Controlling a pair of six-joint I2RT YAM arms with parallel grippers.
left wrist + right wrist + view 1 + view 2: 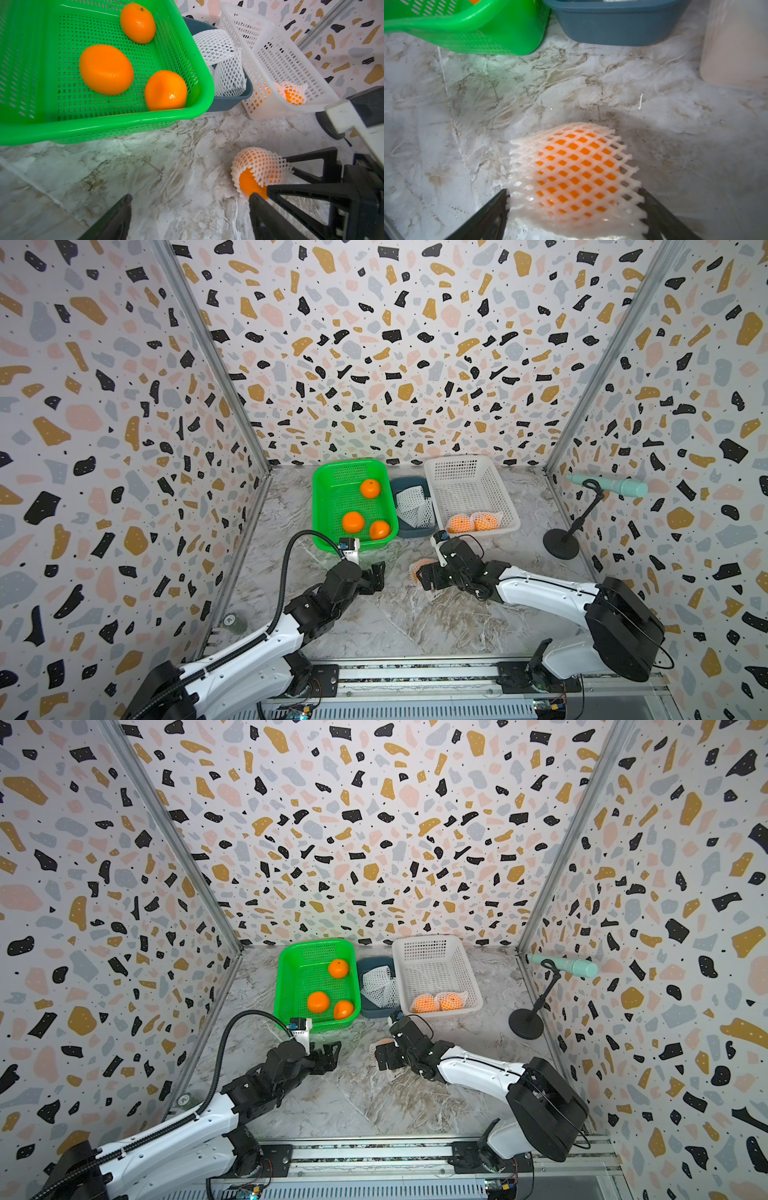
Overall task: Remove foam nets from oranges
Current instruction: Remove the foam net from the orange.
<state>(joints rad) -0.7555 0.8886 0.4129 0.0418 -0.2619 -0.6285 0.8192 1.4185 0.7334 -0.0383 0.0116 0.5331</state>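
One orange in a white foam net [575, 170] [257, 170] lies on the marble table, partly hidden in both top views [420, 565] [384, 1042]. My right gripper [574, 193] [422, 572] is open, its jaws on either side of this netted orange and brushing the net's fringe. Just left of it my left gripper [189, 199] [376, 572] is open and empty over the table. Three bare oranges [353, 522] lie in the green basket [320, 506]. Two netted oranges [460, 524] sit in the white basket [469, 472]. Loose foam nets [413, 506] fill the blue-grey bin [400, 486].
The three containers stand side by side along the back wall. A black stand [561, 543] holding a mint-green tube [606, 485] stands at the right. Patterned walls close in both sides, and a metal rail [415, 672] runs along the front edge.
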